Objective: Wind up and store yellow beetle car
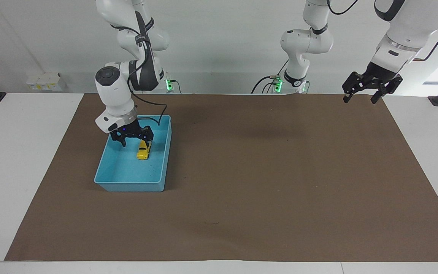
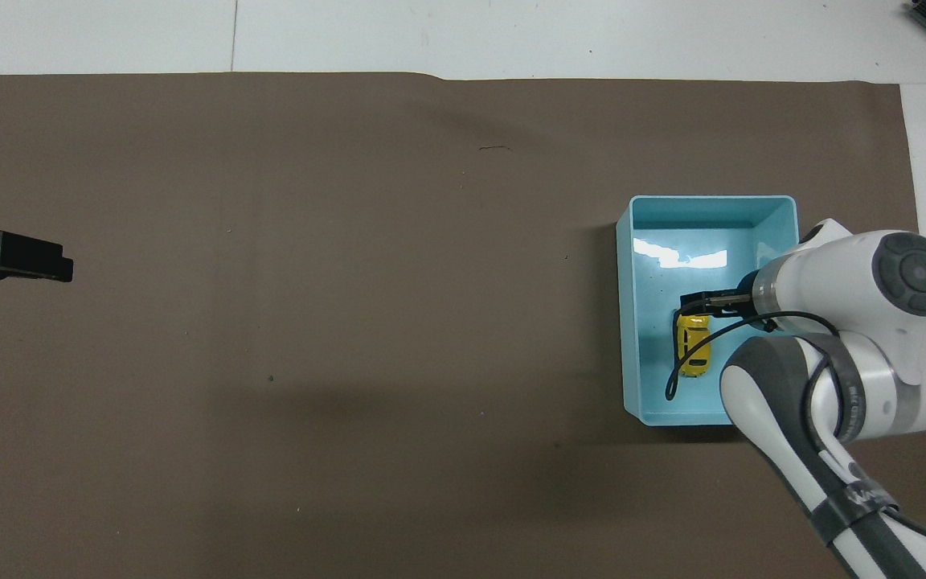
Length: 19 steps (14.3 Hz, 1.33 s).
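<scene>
The yellow beetle car (image 2: 694, 356) (in bin (image 2: 633, 322)) lies lengthwise toward the robots.

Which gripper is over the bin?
The right gripper, open above the car in the blue bin. The left gripper waits at the mat's edge.

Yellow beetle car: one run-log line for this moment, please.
tiny yellow beetle toy car: in light blue plastic bin | right gripper: open, over bin | left gripper: open, waiting

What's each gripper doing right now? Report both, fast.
Right gripper: open, holding nothing, over the light blue bin; the yellow beetle car lies released inside it.
Left gripper: open, holding nothing, waiting above the mat's edge.
</scene>
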Tool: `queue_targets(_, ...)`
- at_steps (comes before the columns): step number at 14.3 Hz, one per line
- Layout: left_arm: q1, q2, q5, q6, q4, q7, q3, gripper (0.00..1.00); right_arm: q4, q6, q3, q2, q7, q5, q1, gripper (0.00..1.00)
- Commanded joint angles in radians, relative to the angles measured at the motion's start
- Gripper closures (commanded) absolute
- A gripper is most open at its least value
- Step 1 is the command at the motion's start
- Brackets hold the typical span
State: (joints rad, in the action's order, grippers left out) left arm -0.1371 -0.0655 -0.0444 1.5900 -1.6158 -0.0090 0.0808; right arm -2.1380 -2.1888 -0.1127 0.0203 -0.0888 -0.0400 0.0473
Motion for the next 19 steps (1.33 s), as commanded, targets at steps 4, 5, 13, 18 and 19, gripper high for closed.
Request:
queue_targets(4, 0.017, 0.001, 0.012, -0.018, 0.013, 0.008, -0.010, 0.00, 0.243, 0.225, -0.004, 0.029, 0.003, 0.015, 0.057, 0.00)
queue_targets(5, 0.017, 0.001, 0.012, -0.018, 0.014, 0.008, -0.010, 0.00, 0.274, 0.248, -0.004, 0.029, -0.011, 0.015, 0.071, 0.00)
queue_targets(13, 0.017, 0.001, 0.012, -0.018, 0.013, 0.008, -0.010, 0.00, 0.550, 0.579, 0.005, 0.024, -0.060, 0.014, 0.080, 0.00)
queue_targets(18, 0.017, 0.001, 0.012, -0.018, 0.013, 0.008, -0.010, 0.00, 0.506, 0.613, 0.004, -0.049, -0.087, 0.017, 0.091, 0.00)
queue_targets(19, 0.017, 0.001, 0.012, -0.018, 0.013, 0.008, -0.010, 0.00, 0.507, 0.616, 0.005, -0.049, -0.085, 0.017, 0.092, 0.00)
